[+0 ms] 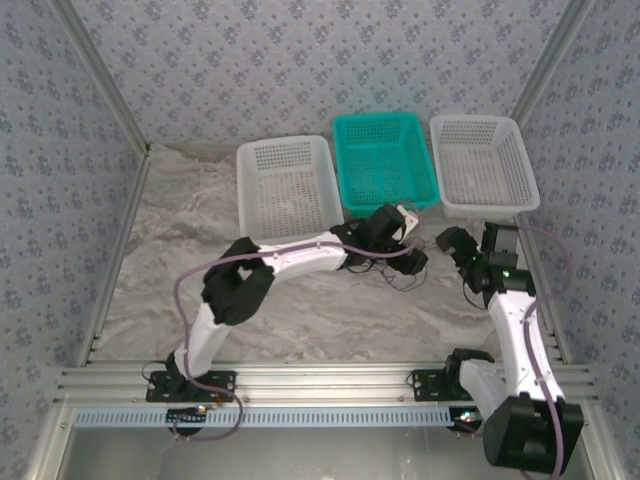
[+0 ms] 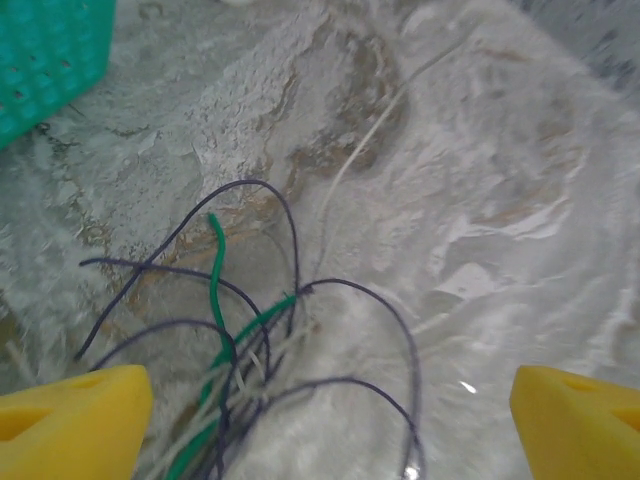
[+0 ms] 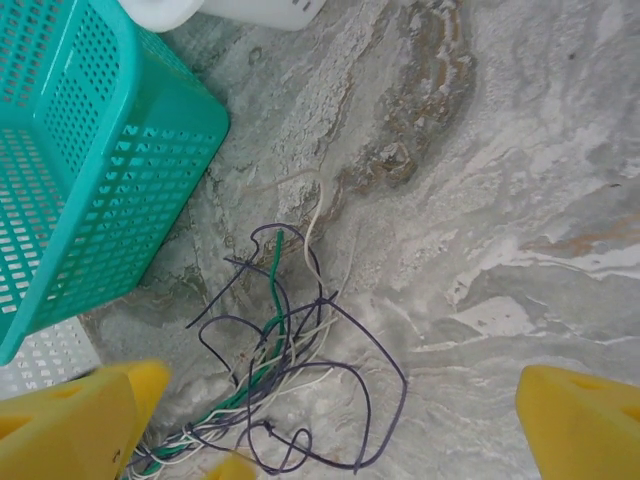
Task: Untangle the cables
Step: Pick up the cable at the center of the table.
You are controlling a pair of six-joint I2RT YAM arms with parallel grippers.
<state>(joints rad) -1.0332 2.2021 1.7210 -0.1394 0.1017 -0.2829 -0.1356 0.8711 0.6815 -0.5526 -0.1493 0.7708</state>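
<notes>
Cables: lay in a loose tangle on the marbled table, just in front of the teal basket, touching no basket.
Dark grey loops: spread widest, arching out over the tabletop on every side of the bunch.
Green wire: ran up through the middle of the tangle, crossed by the dark loops.
Pale strand: curled away from the bunch toward the far side; other whitish wires stayed bundled along the green one.
Left gripper: hovered over the tangle, yellow fingers spread wide at both edges of the wrist view, nothing grasped; wires passed beneath the gap, contact impossible to tell.
Right gripper: fingers likewise released and far apart, nothing between them but table and wire; seen from above, stood to the right of the tangle.
Left white basket: sat beside the teal one, on its left.
Right white basket: sat on the teal one's right, just beyond the right gripper.
Left arm: stretched from its base at the near left across to the middle of the table.
</notes>
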